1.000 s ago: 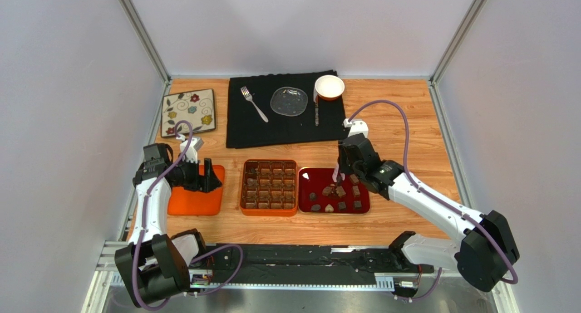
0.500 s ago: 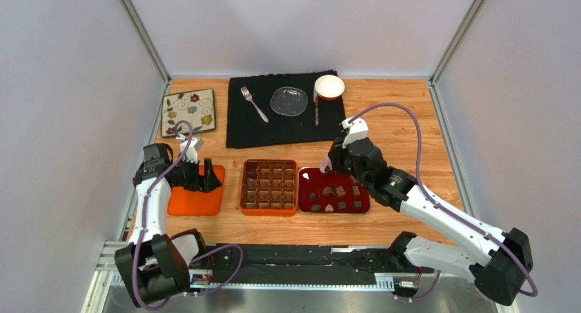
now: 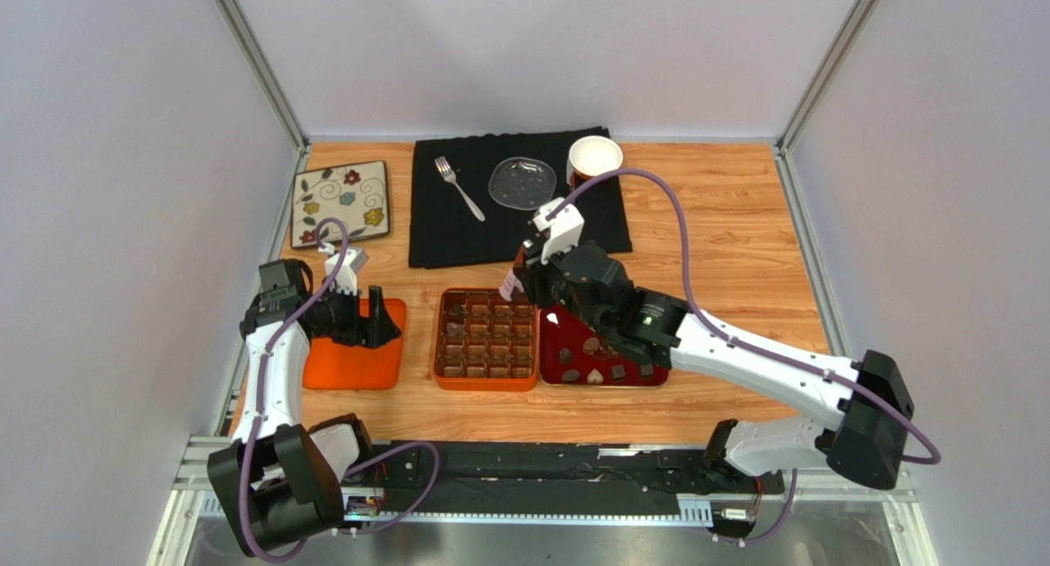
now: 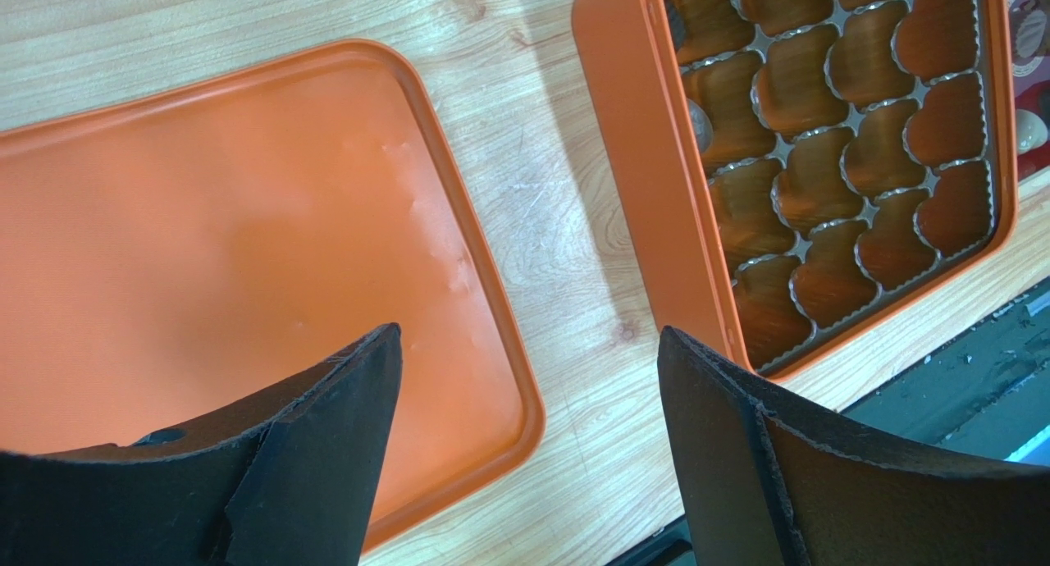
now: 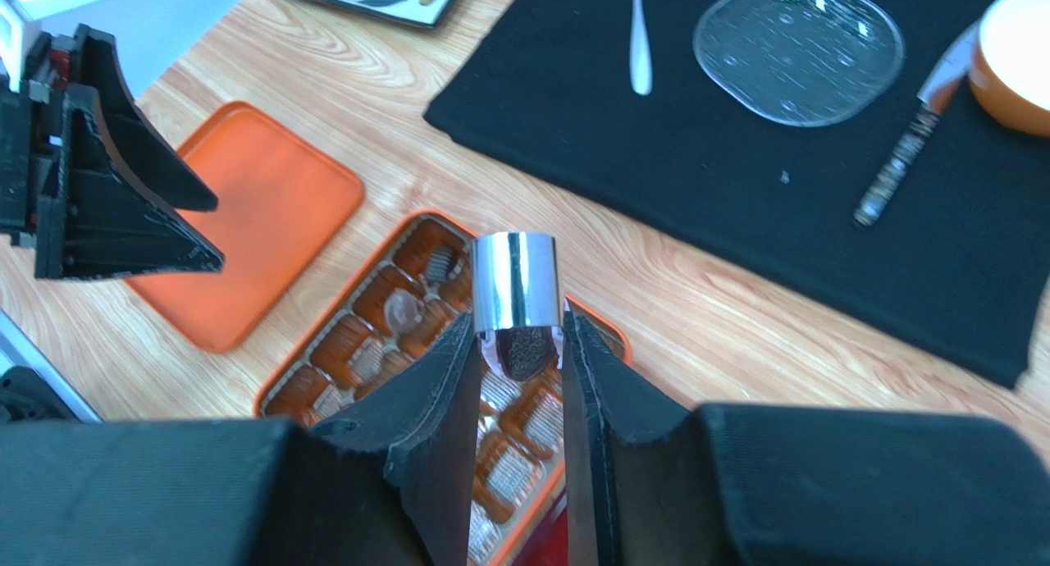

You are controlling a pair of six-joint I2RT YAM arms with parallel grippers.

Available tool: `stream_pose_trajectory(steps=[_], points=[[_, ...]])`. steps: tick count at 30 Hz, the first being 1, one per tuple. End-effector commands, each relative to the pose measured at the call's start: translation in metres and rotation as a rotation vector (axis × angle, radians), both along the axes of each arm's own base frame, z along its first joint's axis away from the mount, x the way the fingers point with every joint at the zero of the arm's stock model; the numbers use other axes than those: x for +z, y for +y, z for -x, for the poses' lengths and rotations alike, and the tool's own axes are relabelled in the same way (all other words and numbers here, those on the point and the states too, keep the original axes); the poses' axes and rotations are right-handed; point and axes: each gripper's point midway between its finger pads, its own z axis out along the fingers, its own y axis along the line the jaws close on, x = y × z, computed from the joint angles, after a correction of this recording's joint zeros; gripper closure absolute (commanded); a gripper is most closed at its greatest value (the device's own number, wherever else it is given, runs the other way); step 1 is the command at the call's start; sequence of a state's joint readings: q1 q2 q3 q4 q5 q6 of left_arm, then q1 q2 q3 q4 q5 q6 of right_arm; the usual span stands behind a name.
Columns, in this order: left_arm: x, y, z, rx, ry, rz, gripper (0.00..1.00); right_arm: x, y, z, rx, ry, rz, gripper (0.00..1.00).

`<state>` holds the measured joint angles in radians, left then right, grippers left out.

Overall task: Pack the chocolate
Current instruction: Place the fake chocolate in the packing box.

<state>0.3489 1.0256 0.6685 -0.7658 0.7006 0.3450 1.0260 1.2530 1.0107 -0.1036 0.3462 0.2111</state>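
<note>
Chocolate piece (image 5: 518,298) sits pinched in small tongs held by right gripper (image 5: 519,351), above orange box (image 5: 323,326).

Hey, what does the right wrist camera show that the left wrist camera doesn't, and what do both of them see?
Right wrist only: the right gripper shut on a small shiny silver tongs with pink tips pinching a dark piece, probably chocolate, above the orange compartment box; the black cloth carrying a metal fork, clear glass plate and knife. Left wrist only: a close look at that box's scalloped brown cups. Both: the flat orange lid, the box, the open left gripper, the wooden table.
</note>
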Motion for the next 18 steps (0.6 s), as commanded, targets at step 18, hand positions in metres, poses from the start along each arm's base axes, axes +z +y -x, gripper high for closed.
stream_pose_trajectory(steps=[18], points=[[0.011,0.003,-0.006,-0.014,-0.068,-0.016,0.16,0.012,0.073,-0.02,0.061,-0.064,-0.065,0.82]])
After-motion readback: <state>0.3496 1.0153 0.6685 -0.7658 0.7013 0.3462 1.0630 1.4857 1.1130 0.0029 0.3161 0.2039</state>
